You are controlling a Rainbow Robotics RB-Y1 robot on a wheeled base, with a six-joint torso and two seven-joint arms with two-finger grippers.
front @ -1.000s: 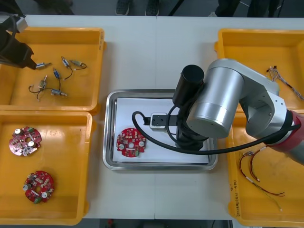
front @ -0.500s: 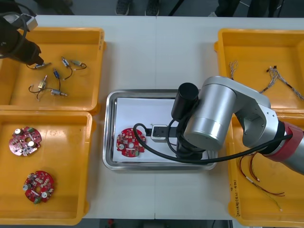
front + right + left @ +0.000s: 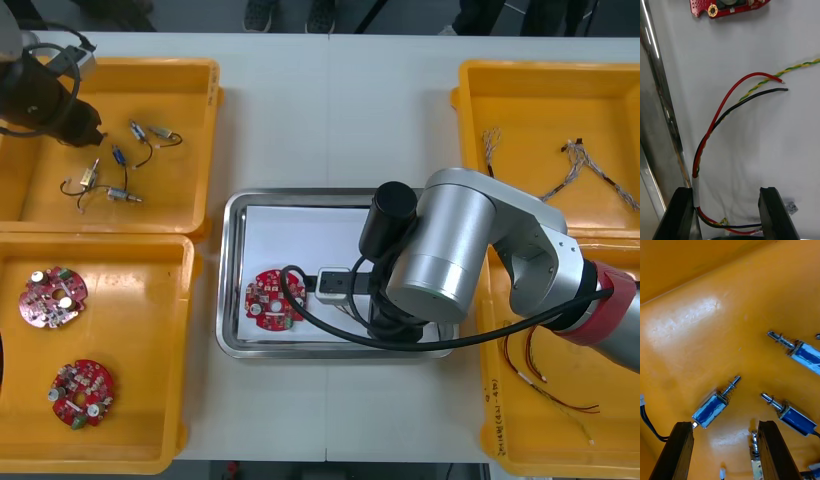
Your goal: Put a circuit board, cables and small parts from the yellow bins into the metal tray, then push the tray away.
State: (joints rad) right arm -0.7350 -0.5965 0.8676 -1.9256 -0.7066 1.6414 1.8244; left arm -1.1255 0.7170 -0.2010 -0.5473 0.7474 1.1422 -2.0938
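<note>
Two arms are working at once over the light table (image 3: 330, 110). The right arm (image 3: 450, 250), a fat silver cylinder with a red band farther back, is reaching in from the right and bending steeply down over the metal tray (image 3: 230, 270), covering the tray's right half. The tray is showing a shiny raised rim and a flat white lining. A round red circuit board (image 3: 275, 297), studded with small components, is lying on the lining toward the left. The right gripper (image 3: 726, 191) is hanging just above that lining with its blocky black fingers (image 3: 681, 213) spread wide and gripping nothing. A cable (image 3: 720, 112) made of a red wire, a black wire and a yellow-green twisted pair, bound by a white band, is lying loose on the lining. It is curving up beside one finger and crossing the gap low down between the two. The left gripper (image 3: 724, 423) is hovering over the far left yellow bin (image 3: 180, 100), coming in from the table's far left corner. Its fingers are likewise released and empty above the smooth, glossy floor. Small metal parts (image 3: 715, 405) are lying scattered there: short blue-sleeved cylinders, each with a thin pin and a coiled spring at one end. One is lying just beside a fingertip. Two more round red boards (image 3: 50, 297) are resting in the near left bin (image 3: 140, 330).
</note>
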